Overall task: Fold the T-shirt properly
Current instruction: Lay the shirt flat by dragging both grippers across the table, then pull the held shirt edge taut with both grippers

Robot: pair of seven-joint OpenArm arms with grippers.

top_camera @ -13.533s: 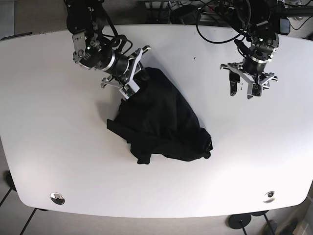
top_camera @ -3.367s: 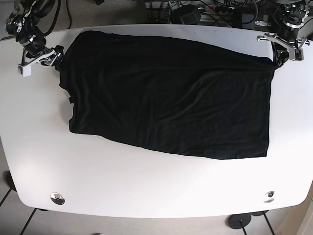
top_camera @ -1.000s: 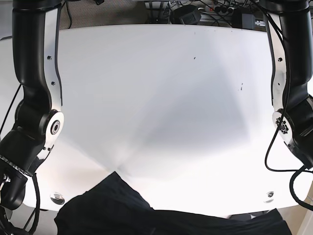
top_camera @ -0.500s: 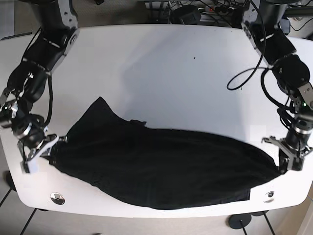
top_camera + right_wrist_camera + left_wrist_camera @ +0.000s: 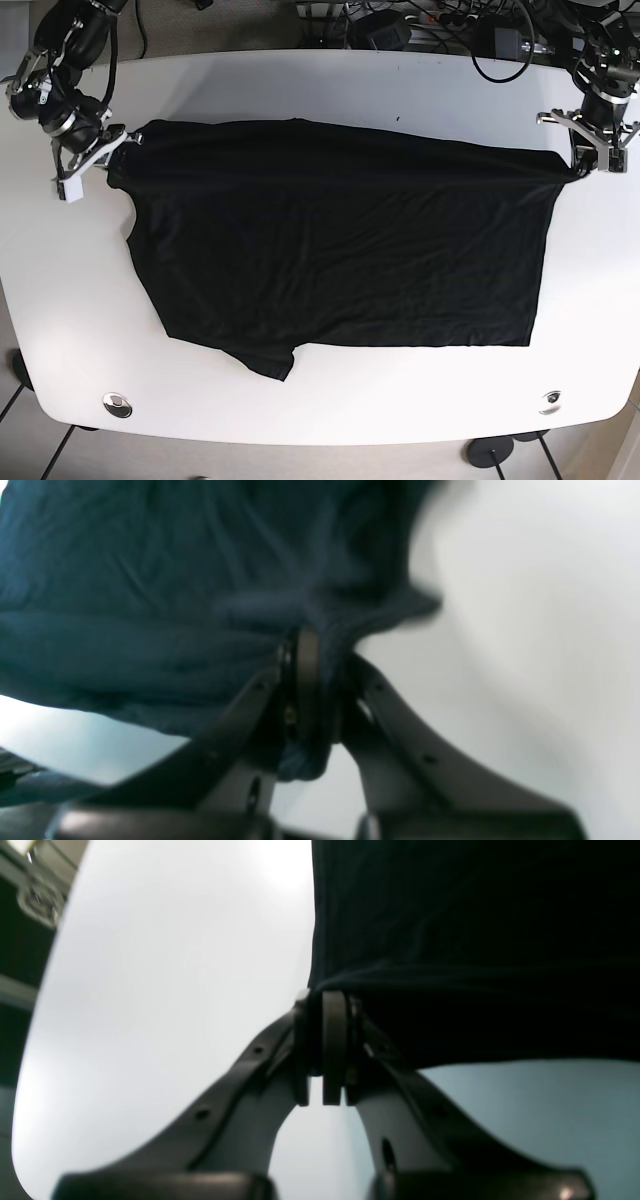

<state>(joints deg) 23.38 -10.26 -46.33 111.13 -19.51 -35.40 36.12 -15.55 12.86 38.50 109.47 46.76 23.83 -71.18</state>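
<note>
The black T-shirt lies spread across the white table, stretched between both arms along its far edge. My left gripper at the base view's right is shut on the T-shirt's far right corner; in the left wrist view the fingertips pinch the T-shirt's dark cloth. My right gripper at the base view's left is shut on the far left corner; the right wrist view shows the T-shirt bunched between the closed fingers. A flap of the shirt hangs out at the near edge.
Cables and dark equipment sit behind the table's far edge. Two round metal fittings are set near the table's front edge. Bare white table surface shows to the left, right and front of the shirt.
Both grippers have carried the shirt from the near edge of the table to the far side, and the cloth's near part now lies spread on the table while its far edge is held up.
</note>
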